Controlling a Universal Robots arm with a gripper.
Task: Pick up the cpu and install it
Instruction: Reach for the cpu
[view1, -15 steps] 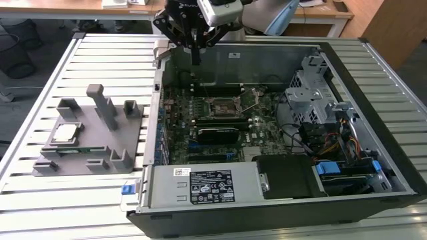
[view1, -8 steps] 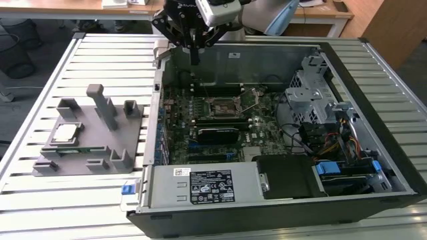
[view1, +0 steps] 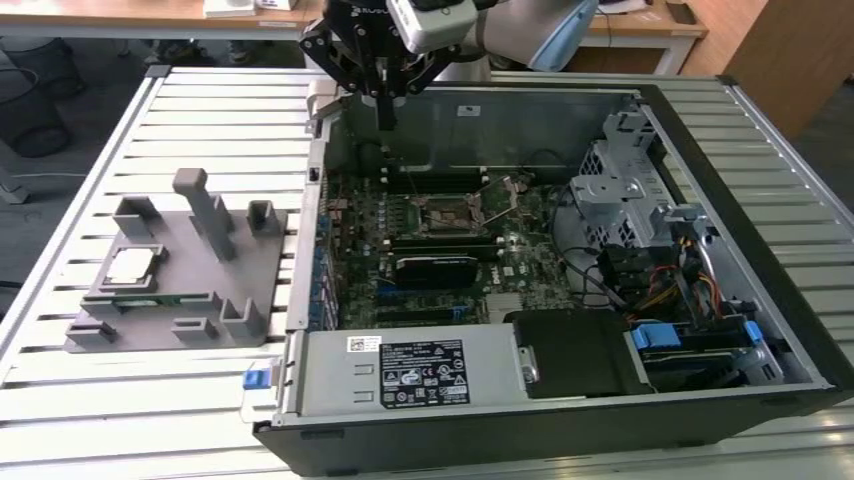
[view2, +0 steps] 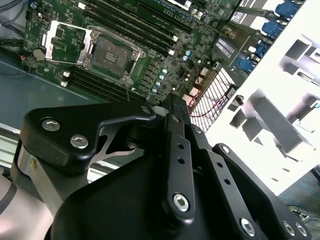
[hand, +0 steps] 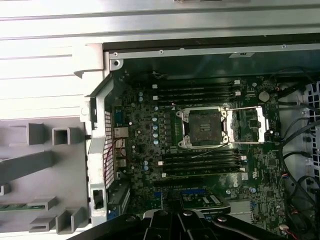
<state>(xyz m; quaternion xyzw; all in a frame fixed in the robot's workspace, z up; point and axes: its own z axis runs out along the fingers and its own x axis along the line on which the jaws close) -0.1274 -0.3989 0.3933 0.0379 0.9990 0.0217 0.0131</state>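
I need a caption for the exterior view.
Gripper hangs over the open case; the cpu lies on the grey fixture.

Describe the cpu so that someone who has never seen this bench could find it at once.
In the exterior view, start at the open computer case and look to the exterior view's left, to the grey fixture on the slatted table. The cpu lies flat in it, the one pale silver square among grey posts, with the long green memory stick beside it.
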